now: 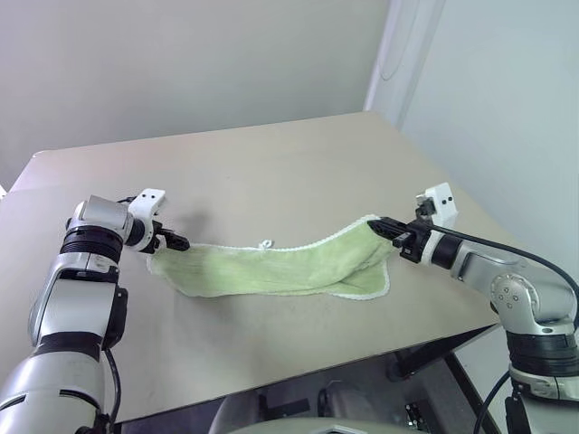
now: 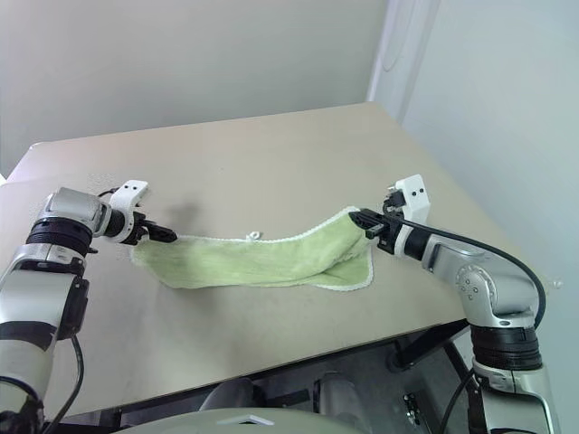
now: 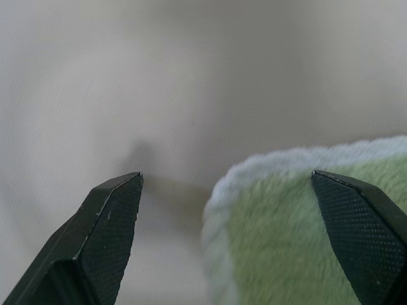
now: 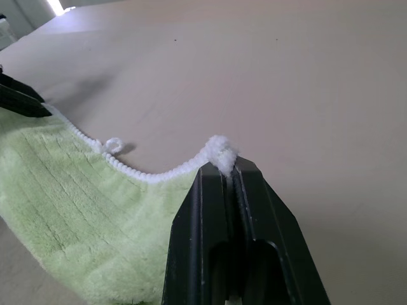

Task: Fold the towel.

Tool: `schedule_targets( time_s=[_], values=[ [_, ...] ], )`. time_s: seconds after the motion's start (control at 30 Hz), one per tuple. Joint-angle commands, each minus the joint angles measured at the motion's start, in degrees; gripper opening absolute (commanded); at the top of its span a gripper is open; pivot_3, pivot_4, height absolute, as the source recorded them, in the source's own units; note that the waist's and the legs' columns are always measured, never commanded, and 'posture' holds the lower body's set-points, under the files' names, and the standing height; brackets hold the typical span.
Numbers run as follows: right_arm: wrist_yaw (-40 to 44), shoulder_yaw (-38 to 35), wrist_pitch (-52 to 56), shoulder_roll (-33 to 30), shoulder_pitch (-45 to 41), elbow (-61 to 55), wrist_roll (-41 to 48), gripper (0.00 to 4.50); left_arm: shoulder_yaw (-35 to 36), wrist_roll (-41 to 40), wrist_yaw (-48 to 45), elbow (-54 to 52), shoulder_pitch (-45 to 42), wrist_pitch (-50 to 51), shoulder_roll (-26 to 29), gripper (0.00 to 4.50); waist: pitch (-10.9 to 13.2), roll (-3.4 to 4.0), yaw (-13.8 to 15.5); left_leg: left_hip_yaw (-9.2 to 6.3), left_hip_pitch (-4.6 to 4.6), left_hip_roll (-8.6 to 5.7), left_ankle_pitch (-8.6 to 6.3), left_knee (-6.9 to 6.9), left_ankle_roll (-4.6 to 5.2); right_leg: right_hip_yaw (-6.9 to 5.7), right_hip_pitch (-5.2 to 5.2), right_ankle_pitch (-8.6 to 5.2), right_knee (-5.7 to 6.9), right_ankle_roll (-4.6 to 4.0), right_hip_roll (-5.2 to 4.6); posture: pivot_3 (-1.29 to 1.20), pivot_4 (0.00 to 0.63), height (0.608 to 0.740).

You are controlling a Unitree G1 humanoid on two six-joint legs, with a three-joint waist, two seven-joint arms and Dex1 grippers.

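Jaws differ: from the head, the right gripper (image 1: 391,231) clamps a raised corner of the towel (image 1: 271,269), which lies stretched across the table (image 1: 271,172); the left gripper (image 1: 176,242) sits at its other end. Left wrist: fingers (image 3: 108,222) apart, towel edge between them, ungripped. Right wrist: fingers pinched on whitish corner, label loop (image 4: 113,145) nearby.

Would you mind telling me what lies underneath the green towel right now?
The towel rests on the beige table, with bare tabletop around it. Its right corner is lifted, pinched in the right hand. Whatever lies under the folded cloth is covered.
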Motion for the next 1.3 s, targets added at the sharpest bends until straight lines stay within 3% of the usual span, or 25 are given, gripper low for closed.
schedule_targets(
  time_s=[0.03, 0.23, 0.3, 0.43, 0.7, 0.87, 0.97, 1.1, 1.3],
  values=[
    [0.64, -0.3, -1.41, 0.5, -1.53, -0.39, -0.52, 0.0, -1.04, -1.17, -2.78, -4.67, 0.78, 3.69, 1.24, 4.48, 0.0, 0.0, 0.01, 0.0, 0.0, 0.0, 0.0, 0.0, 0.0, 0.0, 0.0, 0.0, 0.0, 0.0, -0.01, 0.0, 0.0, 0.74],
    [0.98, -0.16, -1.56, 0.51, -2.01, 0.08, -1.13, 0.0, -3.96, -3.18, -7.15, -14.28, 5.3, 7.86, 2.08, 4.48, 0.0, 0.01, 0.06, 0.01, -0.01, 0.0, 0.0, -0.01, 0.0, 0.03, 0.0, 0.0, 0.0, -0.03, -0.04, 0.0, 0.0, 0.74],
    [0.97, -0.11, -1.57, 0.61, -2.13, 0.14, -1.37, 0.0, -4.25, -3.73, -7.41, -16.36, 6.48, 8.25, 2.29, 4.09, 0.0, 0.01, 0.08, 0.01, 0.01, 0.0, 0.0, -0.01, 0.0, 0.04, 0.0, -0.02, 0.01, -0.07, -0.06, 0.0, 0.0, 0.74],
    [1.04, -0.07, -1.65, 0.87, -2.28, 0.17, -1.75, 0.0, -3.36, -5.12, -7.06, -19.08, 7.43, 8.29, 2.54, 2.9, 0.0, 0.01, 0.21, 0.0, 0.01, -0.01, 0.0, 0.0, 0.0, 0.05, 0.0, -0.03, 0.01, -0.07, -0.08, 0.0, 0.0, 0.74],
    [1.43, -0.18, -2.59, 1.24, -2.58, 0.64, -2.76, 0.0, -1.07, -7.14, -5.72, -19.45, 4.96, 0.57, 3.25, 0.02, 0.01, -0.01, 0.23, 0.0, -0.01, -0.01, 0.0, 0.0, 0.0, 0.05, -0.01, -0.02, 0.01, -0.07, -0.07, 0.0, 0.0, 0.74],
    [1.82, -0.25, -3.38, 1.42, -2.05, 0.42, -3.28, 0.0, 1.47, -9.29, -6.42, -18.14, 2.0, -4.7, 3.03, 0.02, 0.02, -0.02, 0.22, 0.01, -0.01, -0.01, 0.0, 0.01, 0.0, 0.05, -0.01, -0.02, 0.01, -0.07, -0.06, 0.0, 0.0, 0.74],
    [2.24, -0.71, -4.23, 1.26, -1.89, 0.37, -3.6, 0.0, 6.91, -12.95, -6.12, -15.68, -0.69, -11.92, 2.21, 0.02, 0.04, -0.06, 0.24, 0.01, -0.02, -0.01, 0.0, 0.01, 0.0, 0.05, -0.01, -0.02, 0.01, -0.07, -0.05, 0.0, 0.0, 0.74],
    [2.41, -1.93, -5.45, 0.82, -2.34, 1.3, -4.01, 0.0, 13.66, -16.23, -2.51, -8.4, -5.85, -20.55, 0.13, 0.02, 0.04, -0.06, 0.3, 0.02, -0.02, -0.03, 0.0, 0.01, 0.0, 0.04, 0.0, -0.02, 0.01, -0.05, -0.05, 0.0, 0.0, 0.74],
    [-1.58, -4.95, -10.49, 1.81, -6.79, 7.32, -7.01, 0.0, 17.87, -16.14, 4.95, 5.22, -12.24, -34.53, -3.87, 0.02, 0.04, -0.06, 0.24, 0.14, 0.05, -0.05, 0.01, 0.07, 0.01, 0.09, 0.05, 0.02, 0.06, 0.01, -0.02, 0.0, 0.0, 0.74]
  ],
)
